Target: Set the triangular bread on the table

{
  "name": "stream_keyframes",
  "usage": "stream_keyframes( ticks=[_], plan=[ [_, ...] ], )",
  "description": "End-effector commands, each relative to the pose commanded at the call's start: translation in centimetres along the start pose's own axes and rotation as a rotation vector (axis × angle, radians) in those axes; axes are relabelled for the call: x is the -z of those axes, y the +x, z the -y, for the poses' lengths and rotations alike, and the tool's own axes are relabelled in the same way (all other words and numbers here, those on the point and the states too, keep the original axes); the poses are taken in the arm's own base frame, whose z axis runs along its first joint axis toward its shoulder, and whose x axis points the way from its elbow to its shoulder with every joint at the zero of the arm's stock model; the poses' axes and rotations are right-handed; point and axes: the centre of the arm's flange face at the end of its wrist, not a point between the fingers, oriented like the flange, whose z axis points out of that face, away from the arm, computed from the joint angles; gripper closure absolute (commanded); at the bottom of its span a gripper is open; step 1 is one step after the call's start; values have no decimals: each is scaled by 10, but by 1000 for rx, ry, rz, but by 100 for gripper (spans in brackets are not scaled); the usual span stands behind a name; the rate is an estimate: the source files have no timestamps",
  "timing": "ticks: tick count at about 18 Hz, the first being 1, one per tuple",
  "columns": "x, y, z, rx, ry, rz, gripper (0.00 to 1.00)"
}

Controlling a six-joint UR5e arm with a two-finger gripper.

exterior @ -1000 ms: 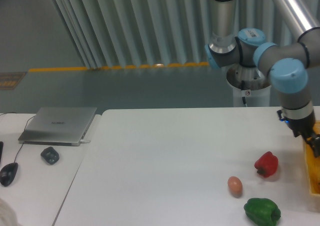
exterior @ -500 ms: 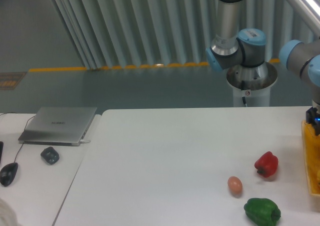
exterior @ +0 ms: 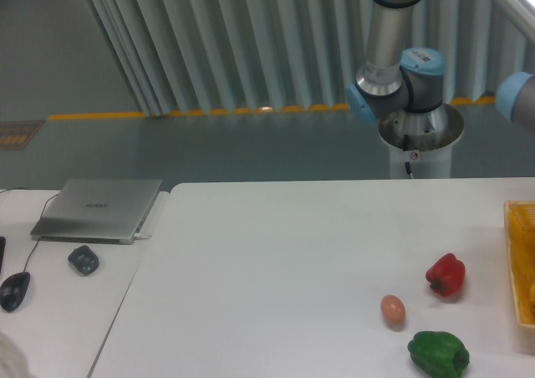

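Observation:
The white table [exterior: 276, 261] fills the lower part of the view. On it, near the right, lie a red pepper [exterior: 445, 274], a small brownish egg [exterior: 393, 309] and a green pepper [exterior: 438, 353]. The triangular bread is out of view. Only the arm's base, upper links [exterior: 393, 52] and a blue-grey joint [exterior: 518, 98] at the right edge show; the gripper is beyond the frame's right side.
A yellow basket [exterior: 520, 261] stands at the table's right edge, cut off by the frame. On the adjoining desk at left are a closed laptop [exterior: 99, 208], a small dark object [exterior: 83, 259] and a mouse [exterior: 14, 290].
The arm's forearm and wrist swung to the right, away from the yellow basket and out of the frame. The peppers and the egg have not moved.

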Motion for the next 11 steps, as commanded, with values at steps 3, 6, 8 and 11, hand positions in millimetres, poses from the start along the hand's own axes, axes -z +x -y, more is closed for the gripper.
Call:
stream_keyframes(
  ticks=[3, 6, 8, 11],
  plan=[
    [-1, -1, 4, 4, -1, -3, 0],
    [-7, 2, 1, 17, -6, -18, 0],
    [-8, 2, 0, 17, -5, -19, 0],
    [-10, 1, 4, 28, 34, -31, 0]
  ],
)
